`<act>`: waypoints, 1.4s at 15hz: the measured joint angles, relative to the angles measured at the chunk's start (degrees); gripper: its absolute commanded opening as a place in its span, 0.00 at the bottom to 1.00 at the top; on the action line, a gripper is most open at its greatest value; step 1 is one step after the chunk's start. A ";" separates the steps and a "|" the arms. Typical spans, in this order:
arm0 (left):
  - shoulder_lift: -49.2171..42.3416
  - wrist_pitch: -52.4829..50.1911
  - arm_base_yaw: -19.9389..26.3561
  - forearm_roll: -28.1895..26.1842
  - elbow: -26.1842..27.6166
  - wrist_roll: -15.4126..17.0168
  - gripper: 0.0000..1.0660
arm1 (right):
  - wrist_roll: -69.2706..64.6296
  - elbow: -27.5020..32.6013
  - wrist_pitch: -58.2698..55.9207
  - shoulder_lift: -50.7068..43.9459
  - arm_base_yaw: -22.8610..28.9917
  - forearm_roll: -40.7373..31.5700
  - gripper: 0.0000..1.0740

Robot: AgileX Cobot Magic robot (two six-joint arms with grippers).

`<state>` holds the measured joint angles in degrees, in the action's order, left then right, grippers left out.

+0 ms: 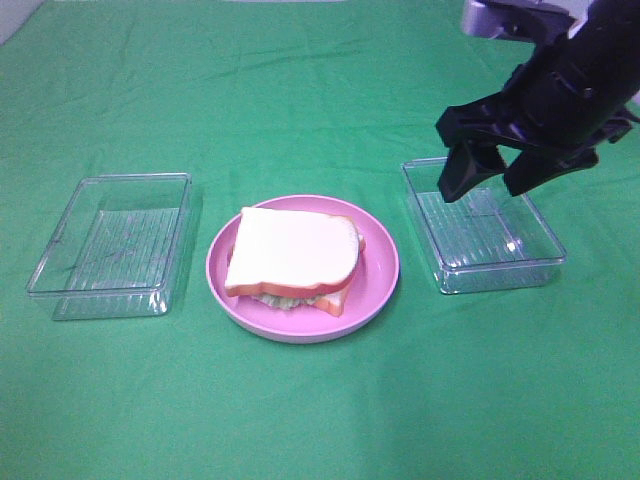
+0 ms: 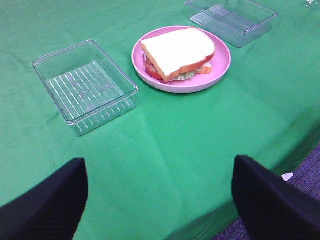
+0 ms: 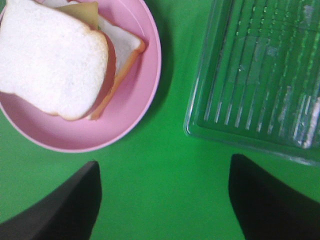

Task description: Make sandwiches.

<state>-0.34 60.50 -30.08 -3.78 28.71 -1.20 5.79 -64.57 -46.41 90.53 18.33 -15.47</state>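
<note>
- A green cloth covers the desk [image 1: 320, 420] from edge to edge; in the left wrist view its near edge drops away to a dark floor at the lower right of the frame.
- The sandwich [image 1: 295, 260] lies on a round pink plate [image 1: 385, 262] at the centre of the exterior view, a white bread slice with an orange-brown crust on top.
- Below that top slice the left wrist view shows a red-brown layer and a fringe of pale green lettuce; the right wrist view shows a corner of yellow cheese and a lower bread slice peeking out.
- Judged from this, the stack looks complete: bread, fillings and bread are all in place, and no loose ingredient lies on the cloth.
- A clear ribbed tray [image 1: 110, 245] sits at the left of the plate and a second clear tray [image 1: 485, 240] at its right; both hold nothing that can be seen.
- The right tool [image 1: 490, 178] hangs above the right-hand tray at the upper right of the exterior view, jaws spread wide, carrying nothing.
- The left tool [image 2: 160, 200] shows only as two dark fingers at the bottom of its own view, set wide apart and empty, well short of the plate.
- What is left appears to be only drawing both arms clear.
</note>
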 measured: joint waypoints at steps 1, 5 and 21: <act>0.00 0.00 0.00 0.00 0.00 0.00 0.71 | -0.34 2.41 -0.63 -4.30 0.00 1.03 0.63; 0.00 0.00 0.00 0.00 0.00 0.00 0.71 | -0.57 15.76 -2.92 -24.18 0.00 3.27 0.63; 0.00 -0.06 0.00 -1.09 0.00 -1.78 0.71 | -0.40 35.29 -15.24 -84.22 0.00 11.00 0.63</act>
<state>-0.34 60.45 -30.08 -4.87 28.71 -2.98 5.39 -29.28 -61.65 6.30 18.33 -4.47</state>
